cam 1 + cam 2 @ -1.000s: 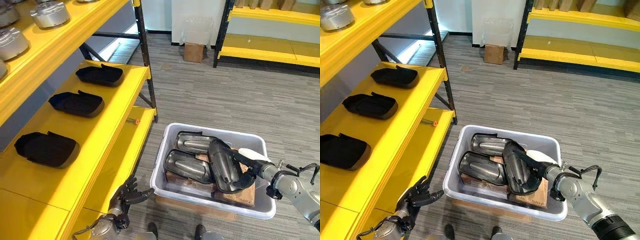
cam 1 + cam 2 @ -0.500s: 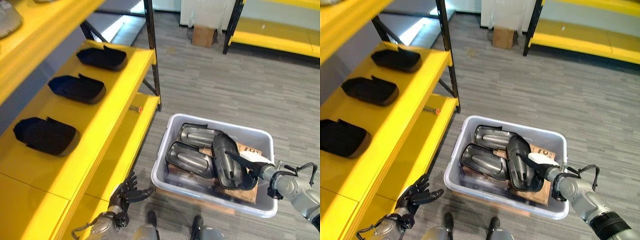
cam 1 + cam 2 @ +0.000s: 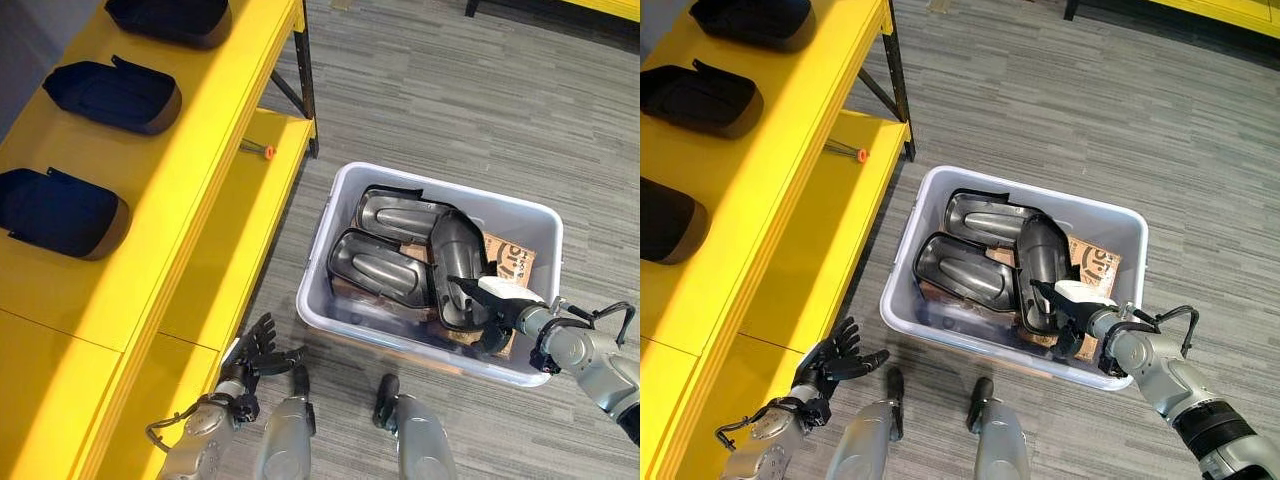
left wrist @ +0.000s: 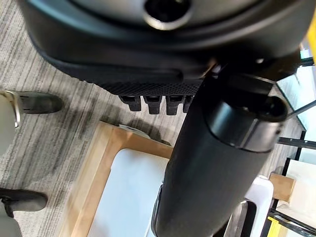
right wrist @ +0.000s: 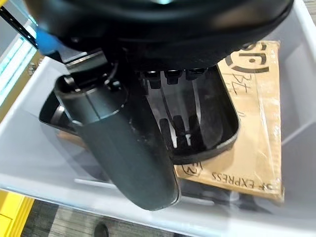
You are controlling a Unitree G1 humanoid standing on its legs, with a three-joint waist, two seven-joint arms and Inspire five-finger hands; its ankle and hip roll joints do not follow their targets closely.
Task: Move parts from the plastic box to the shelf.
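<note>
A grey plastic box (image 3: 400, 343) stands on the floor beside the yellow shelf (image 3: 190, 160). Three dark moulded parts lie in it. My right hand (image 3: 498, 300) reaches in from the near right; its fingers (image 5: 175, 126) sit inside the hollow of the rightmost part (image 3: 452, 262) and the thumb (image 5: 123, 148) is outside its rim, but it is not shut on that part. The other two parts (image 3: 375, 270) lie to its left. Three black parts rest on the shelf, the nearest (image 3: 60, 210). My left hand (image 3: 255, 355) hangs low by the shelf's edge, fingers spread.
A flat cardboard packet (image 3: 512, 262) lies under the rightmost part in the box. A small red-tipped tool (image 3: 262, 151) rests on the lower shelf board (image 3: 240, 250). A wooden board (image 4: 84, 187) sits under the box. Grey carpet surrounds it.
The camera has tilted downward. My right hand has come down at the rightmost part, which still lies in place in the box. The left hand has also come down a little.
</note>
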